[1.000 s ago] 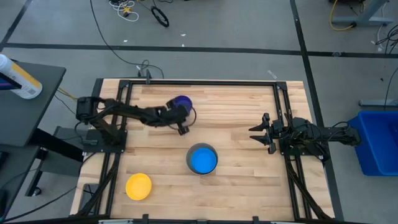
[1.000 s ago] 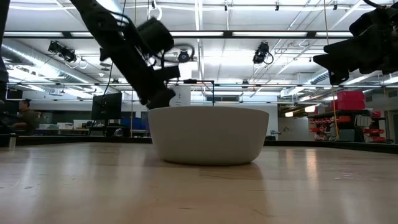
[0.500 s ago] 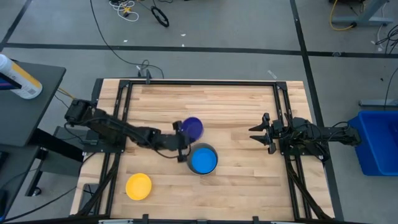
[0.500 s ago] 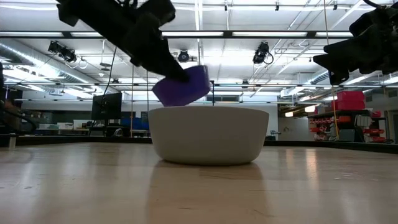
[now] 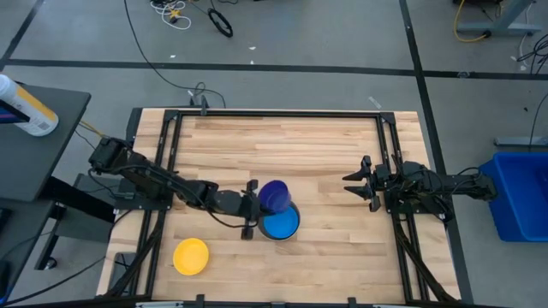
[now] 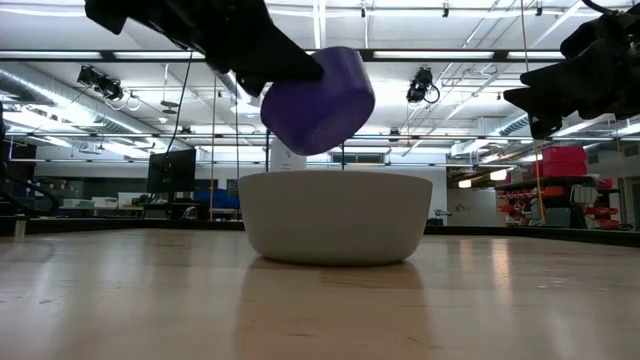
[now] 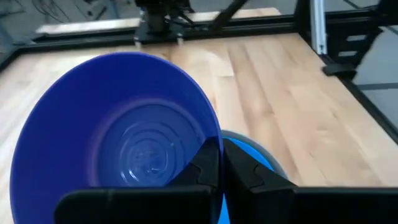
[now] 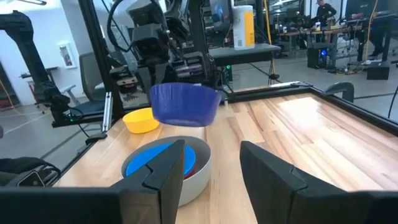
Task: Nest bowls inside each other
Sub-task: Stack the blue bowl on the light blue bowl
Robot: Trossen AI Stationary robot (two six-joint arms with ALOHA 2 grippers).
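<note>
Left gripper [image 5: 253, 204] reached out over the middle of the wooden slatted table [image 5: 325, 145], fingers pinched tight on the rim of the small round dark blue plastic bowl [image 5: 274, 195]. Dark blue bowl held in the air, tilted, directly above the stack and clear of it, seen in the low view [image 6: 318, 100] with open space between its base and the rim below. In the left wrist view the dark fingertips [image 7: 214, 163] clamped over the near edge of the dark blue bowl [image 7: 118, 137], with light blue showing just beyond.

Below it, the slightly larger round grey plastic bowl [image 5: 294, 209] standing upright near the table's centre, a little toward the near edge. Nested inside it the round light blue plastic bowl [image 5: 279, 223]; between the two, a sliver of the round red plastic bowl [image 8: 190, 167] visible in the right wrist view.

Small round yellow plastic bowl [image 5: 191, 255] alone near the near left corner of the table, well apart from the stack, open side up.

Right gripper [image 5: 357, 182] parked at the right edge of the table, fingers partly open with nothing between them, well apart from the bowls.

A white bottle with a yellow label [image 5: 26, 107] standing on the dark side stand beyond the far left corner.
</note>
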